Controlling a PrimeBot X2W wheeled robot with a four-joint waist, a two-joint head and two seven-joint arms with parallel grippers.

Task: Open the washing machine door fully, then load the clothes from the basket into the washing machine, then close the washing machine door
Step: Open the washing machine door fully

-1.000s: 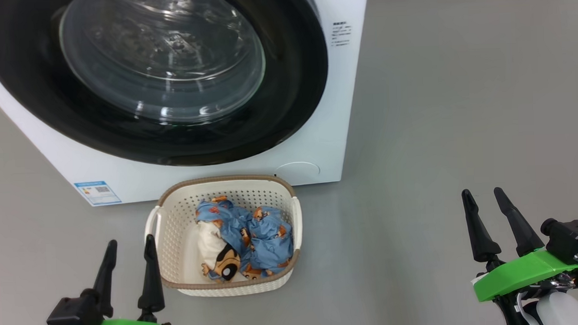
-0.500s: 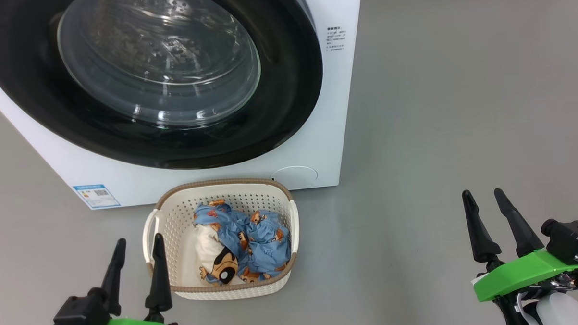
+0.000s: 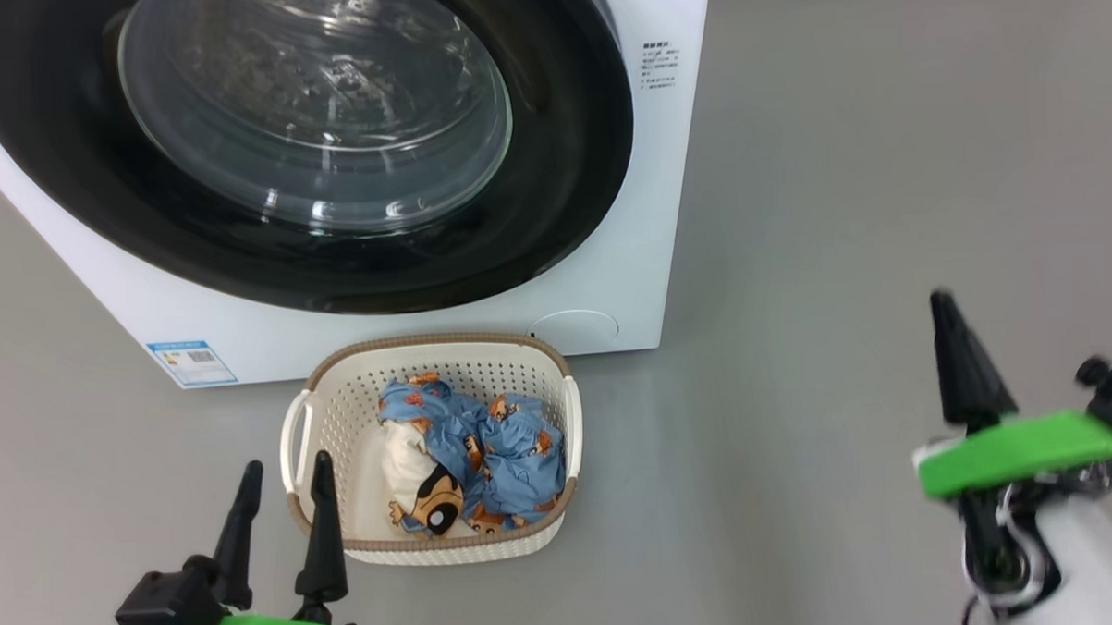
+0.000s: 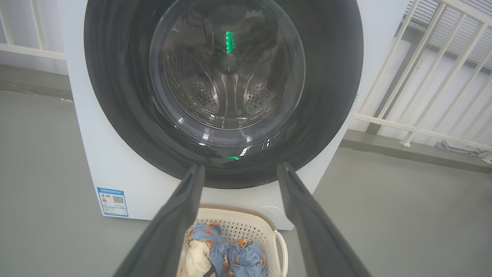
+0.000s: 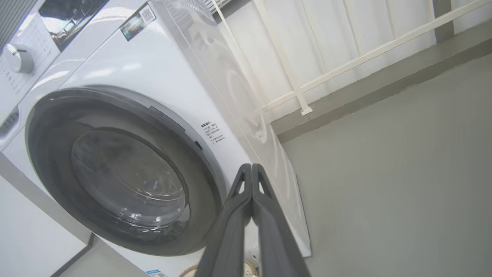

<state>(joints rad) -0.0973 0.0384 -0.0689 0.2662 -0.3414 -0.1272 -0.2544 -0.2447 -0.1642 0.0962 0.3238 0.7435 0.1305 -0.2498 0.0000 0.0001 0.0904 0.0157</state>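
Note:
The white washing machine (image 3: 636, 217) stands ahead with its black-rimmed glass door (image 3: 318, 108) shut flat against the front. In front of it on the floor sits the cream basket (image 3: 338, 422) holding blue bear-print clothes (image 3: 496, 444) and a cream piece. My left gripper (image 3: 282, 472) is open at the basket's near left corner, empty. Off to the right, my right gripper (image 3: 941, 301) is shut on nothing, raised above the floor. In the right wrist view its fingertips (image 5: 251, 166) are pressed together, pointing at the machine's front right edge (image 5: 230, 146). The left wrist view looks at the door (image 4: 226, 65) over the basket (image 4: 246, 219).
Grey floor (image 3: 883, 153) lies open to the right of the machine. A white railing (image 4: 423, 77) and wall run behind and to the right. A control dial (image 5: 17, 57) sits at the machine's upper left in the right wrist view.
My right gripper has shut its fingers and lifted up and to the right. The left gripper edged slightly right toward the basket. The head camera shifted a little.

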